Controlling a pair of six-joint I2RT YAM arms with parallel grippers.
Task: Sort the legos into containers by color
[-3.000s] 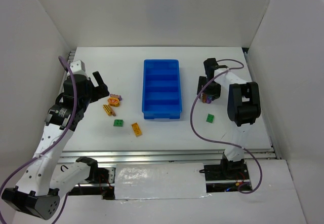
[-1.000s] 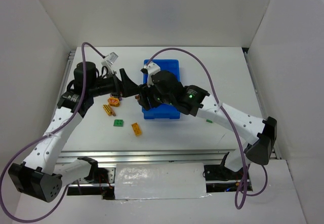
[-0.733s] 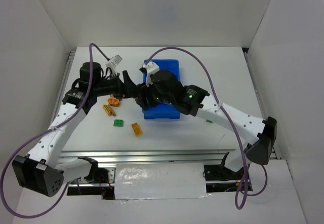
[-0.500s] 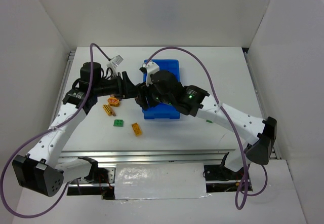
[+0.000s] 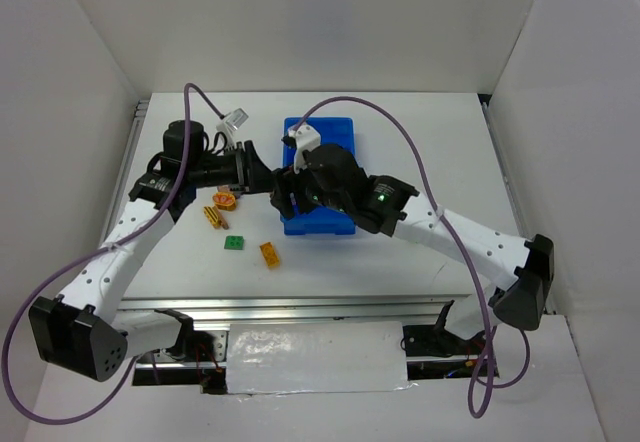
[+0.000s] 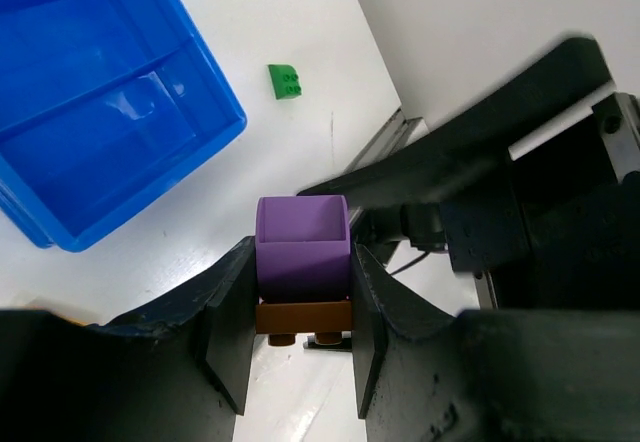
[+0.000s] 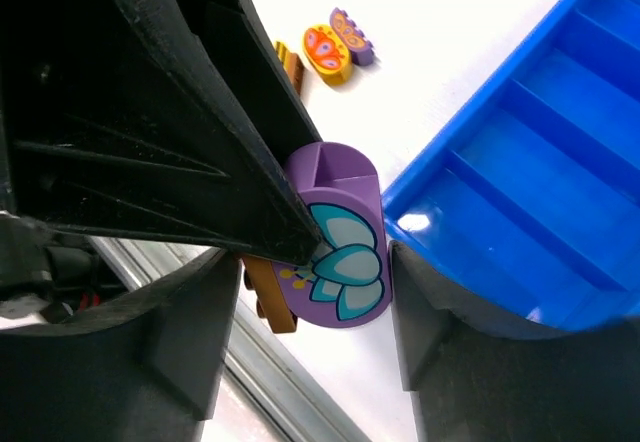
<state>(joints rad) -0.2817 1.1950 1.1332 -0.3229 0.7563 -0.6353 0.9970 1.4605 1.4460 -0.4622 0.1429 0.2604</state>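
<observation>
My left claw (image 6: 300,282) grips, and my right claw (image 7: 320,327) is letting go of, one purple plastic brick (image 6: 300,247) stuck on a thin brown plate (image 6: 305,315).

**Purple brick (image 6: 300,247) aloft beside blue tray (image 5: 335,137)**

Butterfly-printed and stacked on a brown plate (image 6: 305,315), it hangs by the tray's near-left corner. Left of the tray lie an orange-and-purple cluster (image 5: 225,200), a striped piece (image 5: 213,217), a green brick (image 5: 234,243) and an orange-yellow brick (image 5: 270,253). A second green brick (image 6: 286,80) lies on its other side.

The white table (image 5: 450,142) carries the blue tray (image 5: 338,122) and scattered legos (image 5: 234,243).
</observation>
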